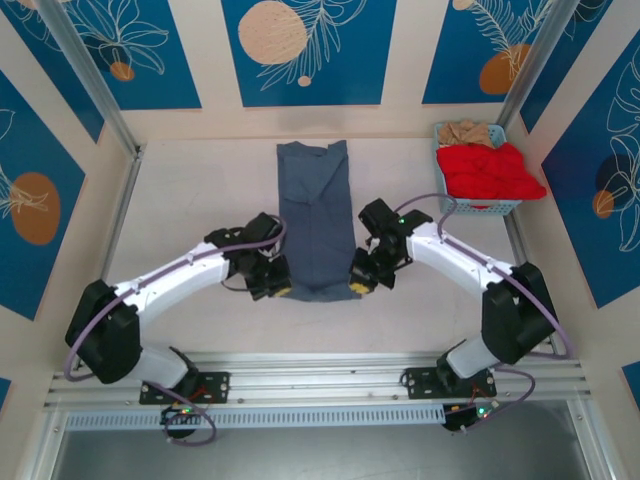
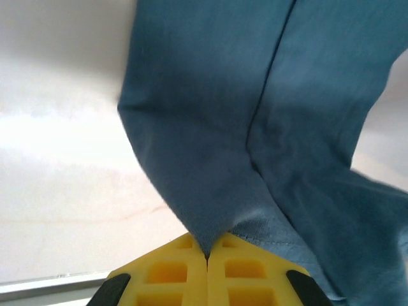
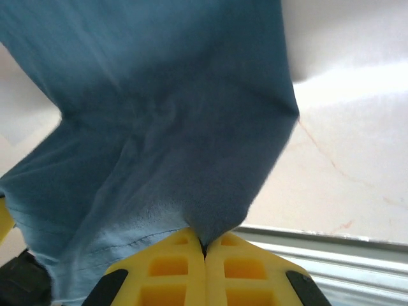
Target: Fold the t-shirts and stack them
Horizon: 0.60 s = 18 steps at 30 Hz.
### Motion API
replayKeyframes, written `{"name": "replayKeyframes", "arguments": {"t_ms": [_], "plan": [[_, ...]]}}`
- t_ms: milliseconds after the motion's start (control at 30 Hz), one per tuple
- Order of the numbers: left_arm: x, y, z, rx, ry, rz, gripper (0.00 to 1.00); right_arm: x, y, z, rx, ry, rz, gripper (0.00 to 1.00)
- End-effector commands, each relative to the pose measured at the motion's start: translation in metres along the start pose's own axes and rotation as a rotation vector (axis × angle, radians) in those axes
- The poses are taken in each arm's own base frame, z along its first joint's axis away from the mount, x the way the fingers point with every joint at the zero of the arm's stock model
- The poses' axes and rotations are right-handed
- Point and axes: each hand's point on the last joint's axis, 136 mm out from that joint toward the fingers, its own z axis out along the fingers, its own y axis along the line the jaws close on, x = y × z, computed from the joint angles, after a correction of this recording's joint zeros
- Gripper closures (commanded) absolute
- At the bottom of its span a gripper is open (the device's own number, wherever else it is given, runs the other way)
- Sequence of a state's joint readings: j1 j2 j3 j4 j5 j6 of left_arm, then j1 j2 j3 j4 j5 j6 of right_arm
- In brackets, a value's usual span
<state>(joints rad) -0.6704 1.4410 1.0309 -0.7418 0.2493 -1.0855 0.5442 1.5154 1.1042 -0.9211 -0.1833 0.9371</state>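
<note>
The slate-blue t-shirt (image 1: pixel 315 215) lies as a long narrow strip down the middle of the table, folded lengthwise. My left gripper (image 1: pixel 276 288) is shut on its near left corner, and my right gripper (image 1: pixel 358 282) is shut on its near right corner. In the left wrist view the blue cloth (image 2: pixel 255 115) rises from between the closed yellow fingers (image 2: pixel 169 271). The right wrist view shows the same, cloth (image 3: pixel 159 115) pinched between yellow fingers (image 3: pixel 245 268). A red t-shirt (image 1: pixel 490 170) and a beige t-shirt (image 1: pixel 468 132) sit bunched in the basket.
The light-blue mesh basket (image 1: pixel 485 207) stands at the back right of the table. Aluminium posts (image 1: pixel 90 80) flank the back corners, and a metal rail (image 1: pixel 320 375) runs along the near edge. Bare tabletop (image 1: pixel 190 190) lies left of the shirt.
</note>
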Motion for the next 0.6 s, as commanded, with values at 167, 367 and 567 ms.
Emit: {"name": "replayKeyframes", "arguments": {"t_ms": [167, 367, 567], "plan": [[-0.066, -0.023, -0.009, 0.023, -0.069, -0.011, 1.00, -0.063, 0.036, -0.025, -0.049, -0.054, -0.029, 1.00], [-0.118, -0.038, -0.007, 0.042, -0.102, -0.026, 1.00, -0.117, 0.058, -0.029, -0.066, -0.078, -0.033, 1.00], [-0.176, -0.052, 0.008, 0.061, -0.104, -0.026, 1.00, -0.172, 0.071, -0.024, -0.100, -0.091, 0.003, 1.00]]}}
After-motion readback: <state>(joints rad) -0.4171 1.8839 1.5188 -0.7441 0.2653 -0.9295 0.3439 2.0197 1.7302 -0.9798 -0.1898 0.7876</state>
